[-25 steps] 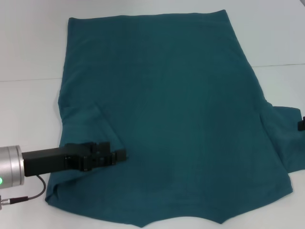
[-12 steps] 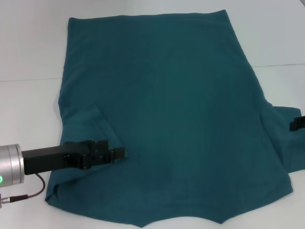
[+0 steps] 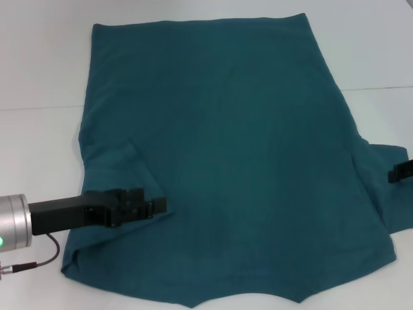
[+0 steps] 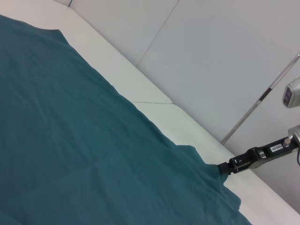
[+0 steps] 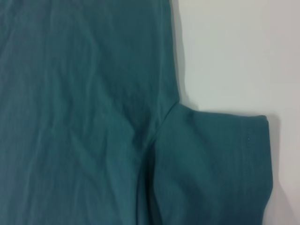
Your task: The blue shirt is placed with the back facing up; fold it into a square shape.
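- The worktop (image 3: 39, 64) is white and carries the blue shirt (image 3: 226, 148), which lies spread flat with its plain side up, hem at the far edge and collar notch at the near edge — it fills most of the head view.
- The shirt's left sleeve (image 3: 113, 171) is already turned in over the body, leaving a slanted crease; the right sleeve (image 5: 211, 164) lies spread out flat on the worktop past the side seam.
- The step in hand looks like folding in the sides. To do it well, the right sleeve should be carried over along a line that mirrors the left crease, so both long edges end up parallel.
- The left gripper (image 3: 155, 206) hovers well above the shirt just beside the folded sleeve's end; its jaws are open.
- The right gripper (image 3: 401, 171) shows only as a dark tip at the frame edge, at the outer end of the right sleeve — its jaws' state cannot be told from these views.
- A good pinch takes the sleeve hem alone, not the body layers beneath, and lifts low to avoid dragging the whole shirt.
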